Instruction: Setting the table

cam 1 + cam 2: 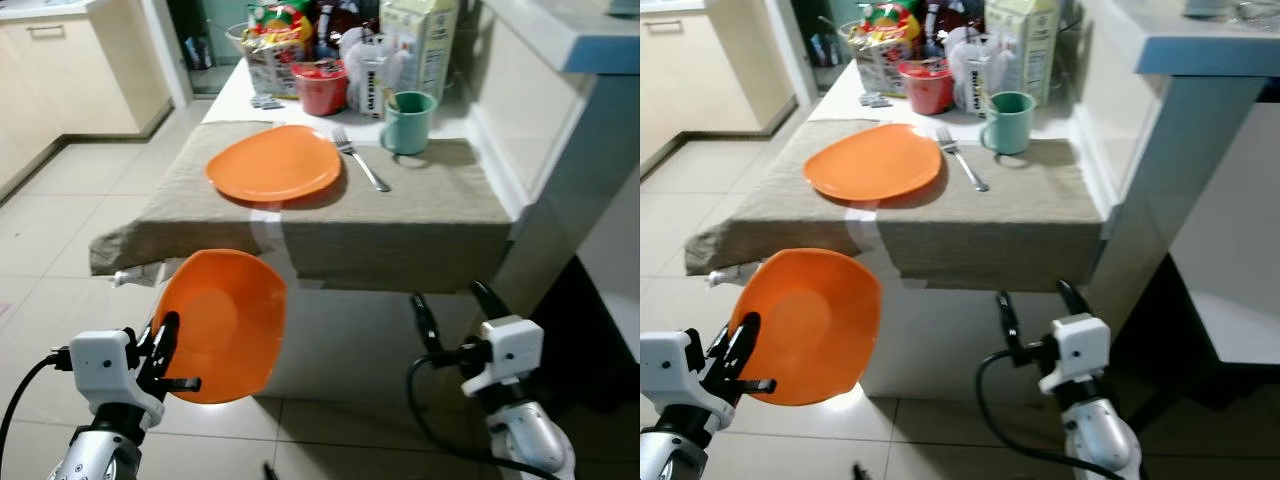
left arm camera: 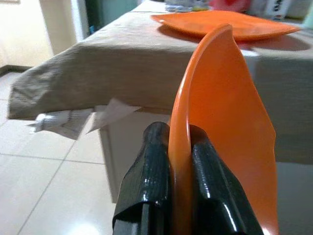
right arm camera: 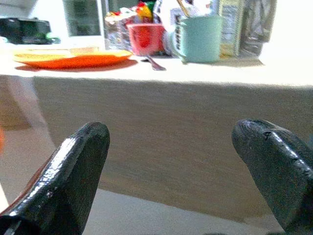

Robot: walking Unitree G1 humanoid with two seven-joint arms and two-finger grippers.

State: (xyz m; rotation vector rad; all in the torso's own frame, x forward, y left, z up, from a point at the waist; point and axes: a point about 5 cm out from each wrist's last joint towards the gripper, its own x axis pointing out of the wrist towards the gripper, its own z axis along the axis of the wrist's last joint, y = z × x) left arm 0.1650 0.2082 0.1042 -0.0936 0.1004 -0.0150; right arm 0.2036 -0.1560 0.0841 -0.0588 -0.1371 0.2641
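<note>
In your left eye view the table (image 1: pixel 400 250) runs from the upper middle of the frame down to its near edge just above centre, draped in a brown cloth (image 1: pixel 230 235) that hangs over that edge; below it you have bare tiled floor (image 1: pixel 60 230) at left and lower centre, while a pale counter wall (image 1: pixel 560 170) closes off the right side. On the cloth lie a flat orange plate (image 1: pixel 274 163), a fork (image 1: pixel 358 160) just right of it with its tines toward the far end, and a green mug (image 1: pixel 408 121) further right; cartons and a red cup (image 1: pixel 321 88) crowd the top of the frame. At lower left your left gripper (image 1: pixel 165 355) is clamped on the rim of an orange bowl (image 1: pixel 222 322), which stands on edge below the table's near edge, hollow side facing you, tilted slightly right. At lower right your right gripper (image 1: pixel 455 310) holds nothing, its fingers spread wide and pointing up toward the table. In your left wrist view the two black fingers (image 2: pixel 151 186) pinch the bowl's rim between them, the bowl (image 2: pixel 230 122) rising edge-on toward the cloth's overhang, with the plate (image 2: pixel 225 22) at top. In your right wrist view the fingers (image 3: pixel 73 171) stand well apart with the cloth-covered table front between them, and the mug (image 3: pixel 198 39) sits at upper centre.
</note>
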